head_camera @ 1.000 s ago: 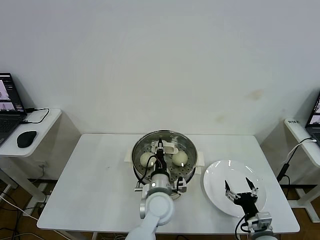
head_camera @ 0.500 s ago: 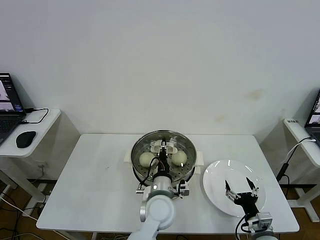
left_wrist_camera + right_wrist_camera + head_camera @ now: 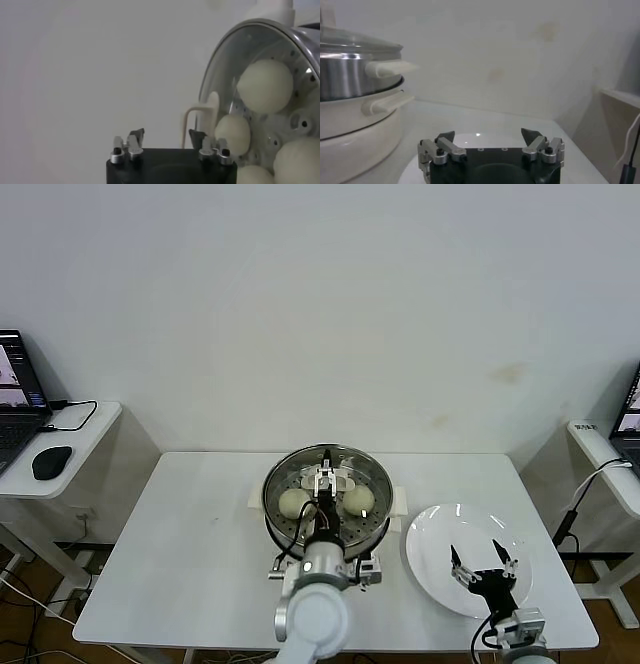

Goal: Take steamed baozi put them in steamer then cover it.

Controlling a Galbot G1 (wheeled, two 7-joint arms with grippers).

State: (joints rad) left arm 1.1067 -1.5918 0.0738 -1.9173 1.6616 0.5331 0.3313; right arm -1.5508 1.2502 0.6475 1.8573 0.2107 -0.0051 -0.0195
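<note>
Now the left gripper (image 3: 327,481) hangs open, holding nothing, over the cover (image 3: 290,469) on the steamer (image 3: 275,519), while the right gripper (image 3: 480,561) waits open above the plate (image 3: 430,529).

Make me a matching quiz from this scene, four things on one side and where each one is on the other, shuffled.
Things:
1. cover
2. baozi
3. right pincer
4. left pincer

Places:
A. over the white plate
B. inside the steamer, under glass
C. open at the cover's handle
D. sitting on the steamer

Pairs: 1-D, 2-B, 3-A, 4-C
</note>
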